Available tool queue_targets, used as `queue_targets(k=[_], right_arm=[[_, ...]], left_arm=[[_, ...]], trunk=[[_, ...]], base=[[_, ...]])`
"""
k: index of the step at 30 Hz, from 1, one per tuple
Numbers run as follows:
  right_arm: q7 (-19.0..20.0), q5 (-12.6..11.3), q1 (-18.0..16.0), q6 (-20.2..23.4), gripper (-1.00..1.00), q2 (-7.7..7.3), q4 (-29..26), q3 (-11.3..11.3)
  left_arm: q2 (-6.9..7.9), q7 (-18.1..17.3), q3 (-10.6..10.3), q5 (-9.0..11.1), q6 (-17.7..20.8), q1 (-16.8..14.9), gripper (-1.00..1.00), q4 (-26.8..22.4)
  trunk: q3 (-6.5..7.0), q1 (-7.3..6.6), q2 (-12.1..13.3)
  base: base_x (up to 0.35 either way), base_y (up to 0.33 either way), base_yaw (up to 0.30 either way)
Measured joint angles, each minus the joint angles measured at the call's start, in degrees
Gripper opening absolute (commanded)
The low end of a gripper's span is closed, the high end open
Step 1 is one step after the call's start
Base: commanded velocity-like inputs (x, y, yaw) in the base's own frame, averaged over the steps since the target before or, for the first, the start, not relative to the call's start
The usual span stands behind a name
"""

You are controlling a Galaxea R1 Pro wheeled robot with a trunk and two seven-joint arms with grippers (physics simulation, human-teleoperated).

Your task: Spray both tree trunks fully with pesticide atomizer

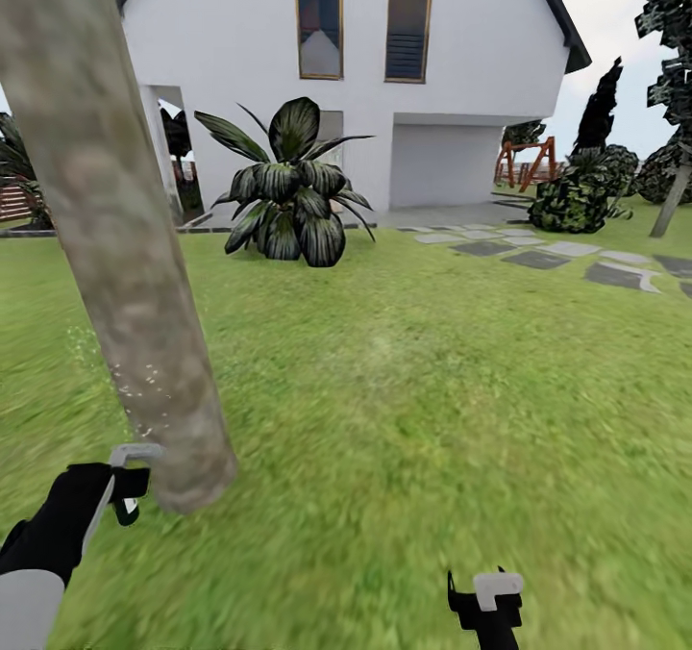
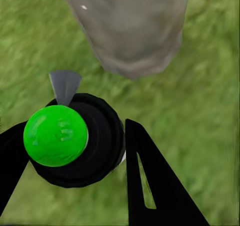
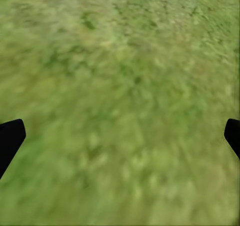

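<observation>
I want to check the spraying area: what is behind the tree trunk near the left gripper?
Behind the tree trunk lie grass lawn, a dark broad-leaved plant and a white house. White pesticide specks dot the bark. The trunk covers whatever stands directly behind it.

A white gabled house beyond the grass, with planting and a stone path

The white two-storey house (image 1: 461, 73) has a dark pitched roof and two tall narrow windows with tan frames (image 1: 319, 15) high on its front wall, above a recessed pale grey bay (image 1: 444, 164). Before it stands a broad-leaved dark green plant with striped drooping leaves (image 1: 288, 188). Flat grey stepping stones (image 1: 538, 251) run across the grass to the right of it. Near them sits a rounded dark green shrub (image 1: 577, 198), with a narrow dark cypress-like tree (image 1: 598, 112) behind and a reddish-brown wooden frame (image 1: 527, 162) beside the house corner.
</observation>
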Motion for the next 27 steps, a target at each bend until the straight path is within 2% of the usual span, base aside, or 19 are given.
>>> queue_targets(k=[2,4,7,14,23,27], right_arm=[[0.0,0.0,0.0,0.0,1.0,0.0,0.0,0.0],[0.0,0.0,0.0,0.0,1.0,0.0,0.0,0.0],[0.0,0.0,0.0,0.0,1.0,0.0,0.0,0.0],[0.0,0.0,0.0,-0.1,1.0,-0.09,0.0,-0.1],[-0.1,0.0,0.0,0.0,1.0,-0.01,0.0,0.0],[-0.1,0.0,0.0,0.0,1.0,0.08,0.0,0.0]], left_arm=[[-0.16,0.0,1.5,0.0,-0.1,0.0,-1.0,-0.8],[-0.33,0.0,2.0,0.1,-0.1,0.2,-1.0,-0.6],[-0.48,0.0,2.2,0.3,-0.1,0.7,-1.0,-0.5],[-0.48,0.0,2.2,-0.3,-0.1,1.0,-1.0,-1.2],[-0.37,0.1,2.3,-0.3,-0.1,4.1,-1.0,-1.8],[-0.43,0.2,2.3,-0.2,-0.1,4.9,-1.0,-1.9]], trunk=[[0.0,0.0,0.0],[0.0,0.0,0.0],[0.0,0.0,0.0],[0.0,-0.01,0.0],[0.0,0.0,0.0],[0.0,0.0,0.0]], base=[[0.004,-0.268,0.253],[0.001,-0.268,0.271],[0.017,-0.269,0.253],[0.085,-0.268,0.025],[0.102,-0.267,0.002],[0.009,-0.271,0.181]])
